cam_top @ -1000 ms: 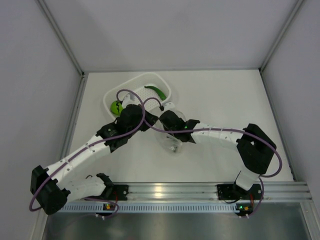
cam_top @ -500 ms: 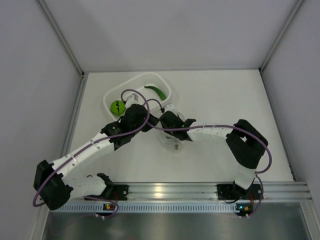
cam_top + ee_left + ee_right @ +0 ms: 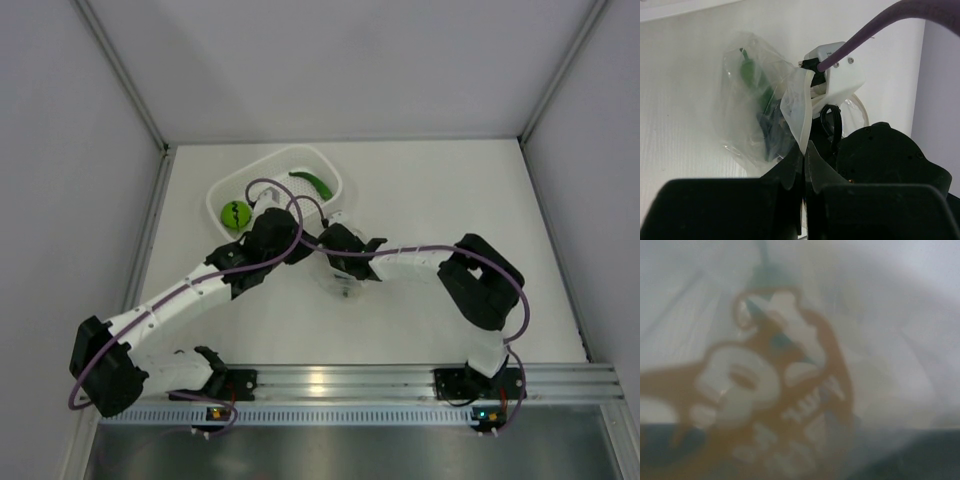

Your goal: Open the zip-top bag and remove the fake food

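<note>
left hand (image 3: 804, 151) clamping tight on zip-top bag (image 3: 740, 125) edge | right hand (image 3: 336, 264) sitting in bag mouth, spread unclear | green pod (image 3: 746, 72) lying inside

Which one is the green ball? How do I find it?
Find the white basket on the table. The green ball sits in its left corner. It is round and lime with dark marks, unlike the long dark pod nearby.

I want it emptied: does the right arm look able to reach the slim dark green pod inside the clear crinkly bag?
Probably yes: the left gripper pinches the clear bag by its edge, and the right gripper sits against it, near the dark green pod.
</note>
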Controlling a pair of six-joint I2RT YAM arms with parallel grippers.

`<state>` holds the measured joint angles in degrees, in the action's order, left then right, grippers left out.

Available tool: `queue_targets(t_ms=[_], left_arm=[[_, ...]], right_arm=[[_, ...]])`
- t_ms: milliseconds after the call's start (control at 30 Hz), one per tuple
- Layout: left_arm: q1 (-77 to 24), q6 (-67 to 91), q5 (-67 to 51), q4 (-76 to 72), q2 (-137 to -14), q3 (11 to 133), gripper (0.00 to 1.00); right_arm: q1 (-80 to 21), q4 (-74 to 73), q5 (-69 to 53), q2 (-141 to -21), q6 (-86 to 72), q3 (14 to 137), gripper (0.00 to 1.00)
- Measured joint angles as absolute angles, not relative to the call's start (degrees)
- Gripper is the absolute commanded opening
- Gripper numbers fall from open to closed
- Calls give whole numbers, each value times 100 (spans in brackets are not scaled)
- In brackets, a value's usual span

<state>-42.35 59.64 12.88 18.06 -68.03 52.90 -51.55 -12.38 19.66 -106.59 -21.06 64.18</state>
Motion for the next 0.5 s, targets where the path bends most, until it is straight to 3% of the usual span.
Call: queue_targets(t_ms=[200,500], left_arm=[[-4233,5878,1288,1804,-6803,5290,0],[-4235,5739,1291,1802,-6803,5293,0]], right_arm=[[-5151,-1210,1977,-10641,-2121,6394,19],[-5157,-1341,1977,-9926,-2099,6180,18]])
